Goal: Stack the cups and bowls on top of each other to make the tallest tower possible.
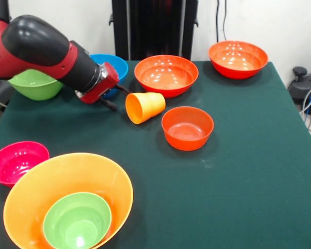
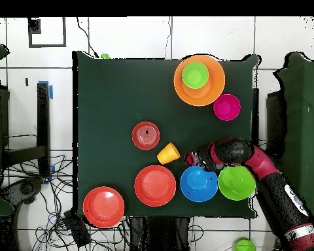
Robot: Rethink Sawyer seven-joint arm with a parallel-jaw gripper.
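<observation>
Dark green surface [image 1: 238,155] in front of a white wall. Bowls counted: eight.

Largest is one orange bowl [image 1: 67,176] at the near left corner, with one small green bowl [image 1: 76,220] nested inside it; this is the only stacked pair. Two wide red-orange bowls follow, one at far centre [image 1: 166,75] and one at far right [image 1: 238,58]. One blue bowl [image 1: 114,65] and one green bowl [image 1: 35,84] sit behind the arm. One small red-orange bowl [image 1: 187,127] stands mid-surface and one pink bowl [image 1: 16,162] at left.

Cups counted: one, an orange cup [image 1: 144,107], tilted onto its side.

The claw [image 1: 113,98] is just beside the cup's mouth; whether it grips cannot be determined.
</observation>
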